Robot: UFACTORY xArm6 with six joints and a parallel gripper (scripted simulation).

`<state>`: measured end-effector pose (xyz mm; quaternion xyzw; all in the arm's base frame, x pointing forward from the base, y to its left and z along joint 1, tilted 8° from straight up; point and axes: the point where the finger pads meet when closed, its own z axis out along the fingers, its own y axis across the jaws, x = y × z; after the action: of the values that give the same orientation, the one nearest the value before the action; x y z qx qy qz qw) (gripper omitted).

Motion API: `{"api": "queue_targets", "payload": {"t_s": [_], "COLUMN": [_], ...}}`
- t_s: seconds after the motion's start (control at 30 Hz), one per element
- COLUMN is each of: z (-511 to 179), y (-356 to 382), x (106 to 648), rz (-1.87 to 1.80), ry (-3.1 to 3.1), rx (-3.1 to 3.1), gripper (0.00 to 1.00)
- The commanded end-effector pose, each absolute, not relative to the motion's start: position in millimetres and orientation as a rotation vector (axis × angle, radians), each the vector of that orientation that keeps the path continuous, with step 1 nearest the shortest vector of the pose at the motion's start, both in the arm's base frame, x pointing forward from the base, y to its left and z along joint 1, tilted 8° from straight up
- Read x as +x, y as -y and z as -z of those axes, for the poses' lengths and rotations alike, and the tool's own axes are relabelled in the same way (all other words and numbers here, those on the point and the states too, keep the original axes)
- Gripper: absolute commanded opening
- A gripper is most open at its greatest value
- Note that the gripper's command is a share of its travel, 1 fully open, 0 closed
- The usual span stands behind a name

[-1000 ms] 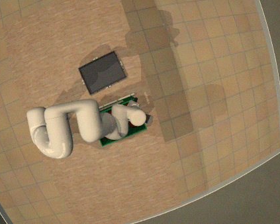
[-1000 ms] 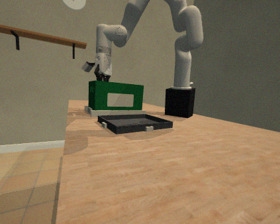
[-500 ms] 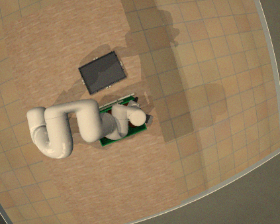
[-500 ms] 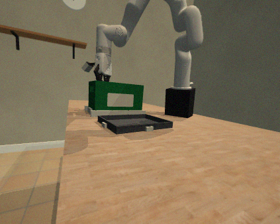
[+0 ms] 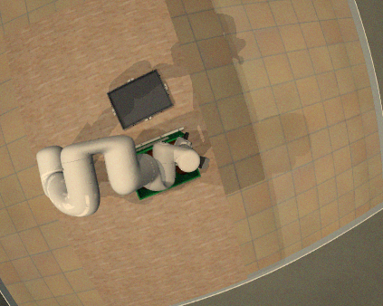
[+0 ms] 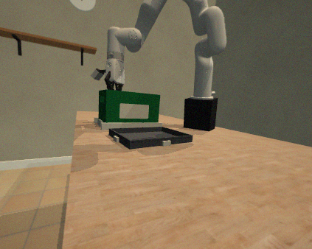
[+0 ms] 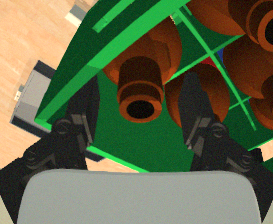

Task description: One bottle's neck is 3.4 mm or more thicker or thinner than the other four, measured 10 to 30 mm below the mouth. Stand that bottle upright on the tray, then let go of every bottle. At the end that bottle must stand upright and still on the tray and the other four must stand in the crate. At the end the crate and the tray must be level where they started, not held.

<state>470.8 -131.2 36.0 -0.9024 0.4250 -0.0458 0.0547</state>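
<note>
Brown bottles (image 7: 141, 79) in green crate (image 7: 87, 43), tray (image 6: 152, 137) bare

A wooden wall shelf (image 6: 45, 40) on 2 black brackets; tiled floor (image 5: 304, 136) around the table (image 6: 211, 191).

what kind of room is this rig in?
Probably a plain indoor workroom, not a factory line. A wooden table stands on a tiled floor beside a bare wall with one bracketed shelf. On the table: the arm's black pedestal, a green crate and a dark tray.
</note>
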Motion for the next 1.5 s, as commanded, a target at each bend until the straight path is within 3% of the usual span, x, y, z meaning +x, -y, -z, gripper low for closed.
{"api": "queue_targets", "payload": {"t_s": [0.0,1.47], "z": [-38,-120], "y": [132,137], "x": [472,461], "rz": [0.145,0.145], "ry": [-1.290,-1.290], "rx": [-2.740,-2.740], "gripper": [0.65,0.65]}}
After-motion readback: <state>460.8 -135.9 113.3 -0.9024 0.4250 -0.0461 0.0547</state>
